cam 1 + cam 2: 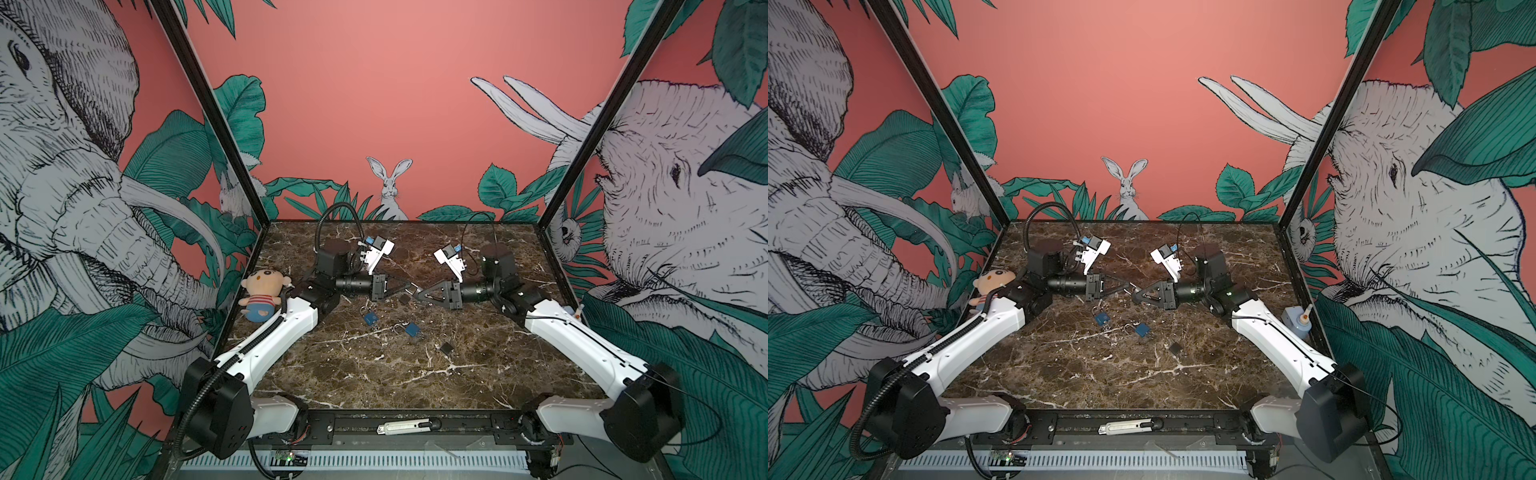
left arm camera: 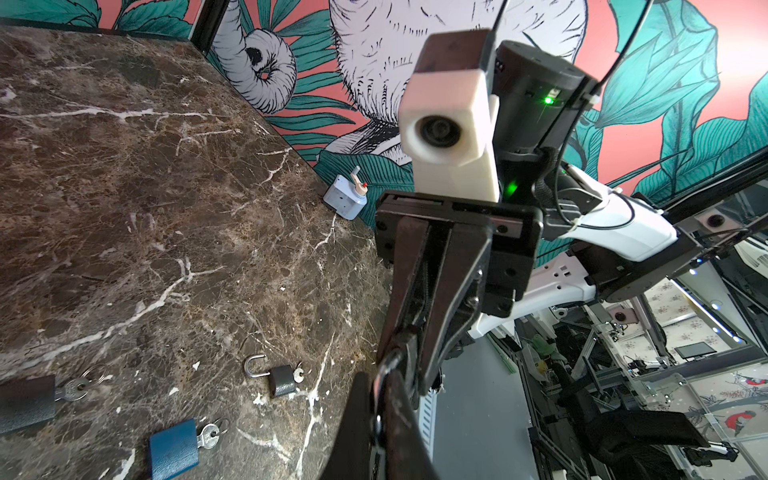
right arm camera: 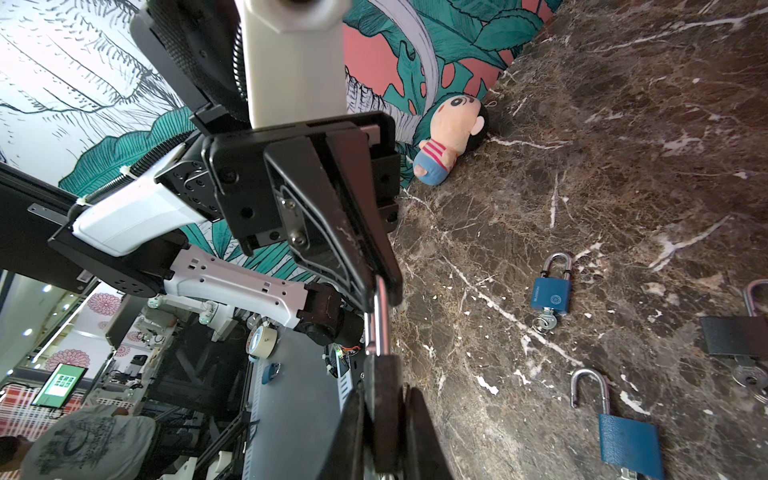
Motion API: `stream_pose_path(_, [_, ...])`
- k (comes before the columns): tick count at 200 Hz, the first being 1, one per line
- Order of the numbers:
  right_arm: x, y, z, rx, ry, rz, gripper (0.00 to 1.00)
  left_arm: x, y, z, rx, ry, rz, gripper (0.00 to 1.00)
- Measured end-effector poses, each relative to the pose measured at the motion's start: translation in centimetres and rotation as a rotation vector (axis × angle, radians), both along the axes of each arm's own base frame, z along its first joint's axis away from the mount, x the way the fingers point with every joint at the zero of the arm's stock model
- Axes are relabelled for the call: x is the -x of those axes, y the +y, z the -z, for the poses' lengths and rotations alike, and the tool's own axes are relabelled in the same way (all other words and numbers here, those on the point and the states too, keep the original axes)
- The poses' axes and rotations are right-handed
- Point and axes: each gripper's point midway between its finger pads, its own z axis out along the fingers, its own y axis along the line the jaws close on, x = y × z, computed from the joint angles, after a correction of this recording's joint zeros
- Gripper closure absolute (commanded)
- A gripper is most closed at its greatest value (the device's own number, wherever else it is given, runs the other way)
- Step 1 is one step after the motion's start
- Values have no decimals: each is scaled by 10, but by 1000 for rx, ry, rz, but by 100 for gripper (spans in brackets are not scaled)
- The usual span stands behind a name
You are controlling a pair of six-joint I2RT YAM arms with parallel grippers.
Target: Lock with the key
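While the right hand (image 1: 417, 296) pinches the padlock (image 3: 382, 399), the left hand (image 1: 409, 286) clamps its shackle (image 3: 380, 320).

No word or number can be read anywhere. The blue padlock (image 3: 550, 293) lying on the bench (image 3: 623, 124) bears a line of pale print down one side of its body and a round emblem beside it, both too small to make out. A key (image 2: 74, 390) shows stamped marks on its head, equally illegible.
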Motion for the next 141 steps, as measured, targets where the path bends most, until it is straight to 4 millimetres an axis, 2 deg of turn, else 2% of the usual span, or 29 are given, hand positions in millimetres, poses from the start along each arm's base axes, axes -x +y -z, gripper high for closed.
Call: stream_pose_path(141, [-2, 2, -7, -72, 97, 13, 100, 0, -1, 1, 49, -31, 5, 100])
